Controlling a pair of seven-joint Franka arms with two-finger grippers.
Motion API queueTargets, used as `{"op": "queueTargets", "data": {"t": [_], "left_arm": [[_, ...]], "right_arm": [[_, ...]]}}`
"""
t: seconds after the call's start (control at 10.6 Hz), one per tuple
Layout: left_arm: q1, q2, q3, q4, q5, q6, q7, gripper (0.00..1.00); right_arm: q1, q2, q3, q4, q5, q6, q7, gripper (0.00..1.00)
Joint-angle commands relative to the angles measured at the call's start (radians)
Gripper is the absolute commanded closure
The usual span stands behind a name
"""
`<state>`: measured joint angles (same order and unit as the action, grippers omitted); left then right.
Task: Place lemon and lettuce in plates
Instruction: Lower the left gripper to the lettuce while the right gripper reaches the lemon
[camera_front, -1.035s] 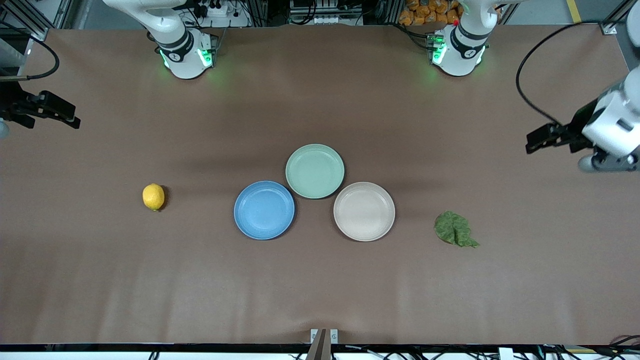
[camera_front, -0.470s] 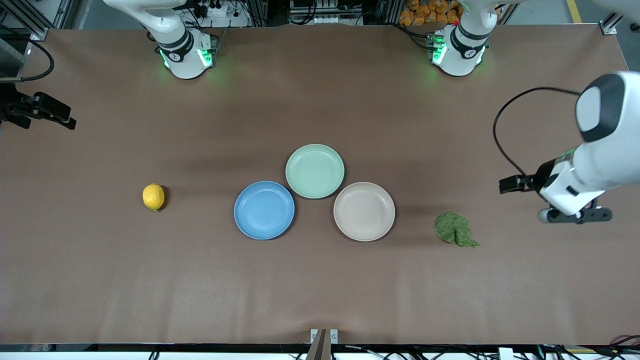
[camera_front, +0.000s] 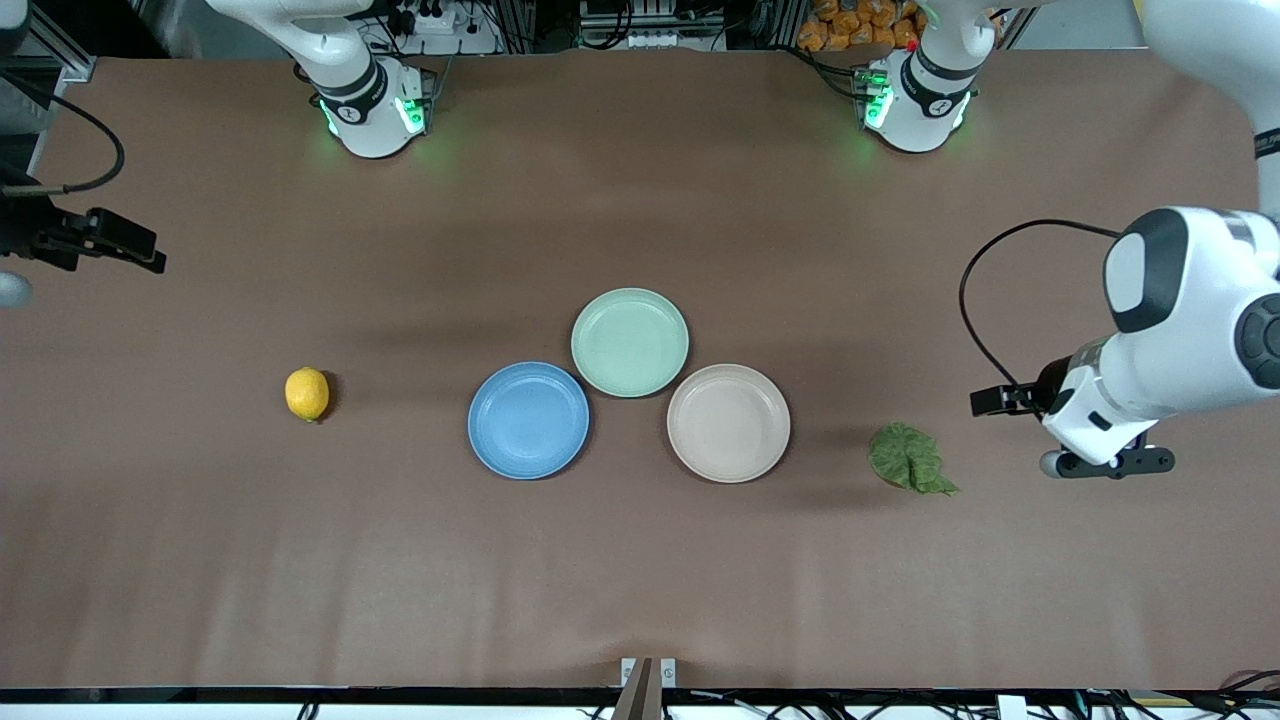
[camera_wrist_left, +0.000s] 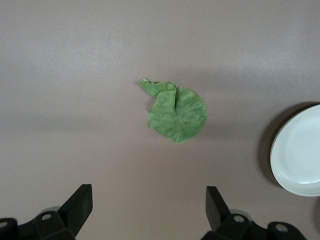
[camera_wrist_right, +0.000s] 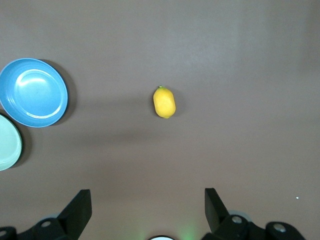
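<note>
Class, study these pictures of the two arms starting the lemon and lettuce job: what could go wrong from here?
1. The lettuce lies thin and flat on the table; the open left gripper may pinch poorly or slide it.
2. The lemon is rounded and could roll from the open right gripper.
3. The mint plate sits close to the blue plate and cream plate, inviting a wrong drop.
</note>
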<state>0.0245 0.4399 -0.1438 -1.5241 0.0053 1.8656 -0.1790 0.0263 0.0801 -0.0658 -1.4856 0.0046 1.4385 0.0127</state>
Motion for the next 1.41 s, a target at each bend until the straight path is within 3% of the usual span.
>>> {"op": "queueTargets", "data": {"t": [0.0,0.56,1.03,1.32], "left_arm": [[-0.018,0.055,-0.005,0.004,-0.007,0.07,-0.065,0.0],[-0.058,0.195,-0.003,0.002,-0.005,0.268,-0.191,0.0],[-0.078,0.237,-0.003,-0.007,-0.005,0.316,-0.256,0.0],[-0.086,0.246,-0.002,-0.079,0.063,0.403,-0.267,0.0]], "right_arm": [[-0.038,0.069,0.009,0.019,0.002,-0.001,0.004,0.0],[-0.083,0.213,0.011,0.024,0.009,0.02,0.004,0.0],[-0.085,0.265,0.009,0.021,0.008,0.048,0.003,0.0],[-0.091,0.302,0.011,0.015,0.026,0.063,0.004,0.0]]}}
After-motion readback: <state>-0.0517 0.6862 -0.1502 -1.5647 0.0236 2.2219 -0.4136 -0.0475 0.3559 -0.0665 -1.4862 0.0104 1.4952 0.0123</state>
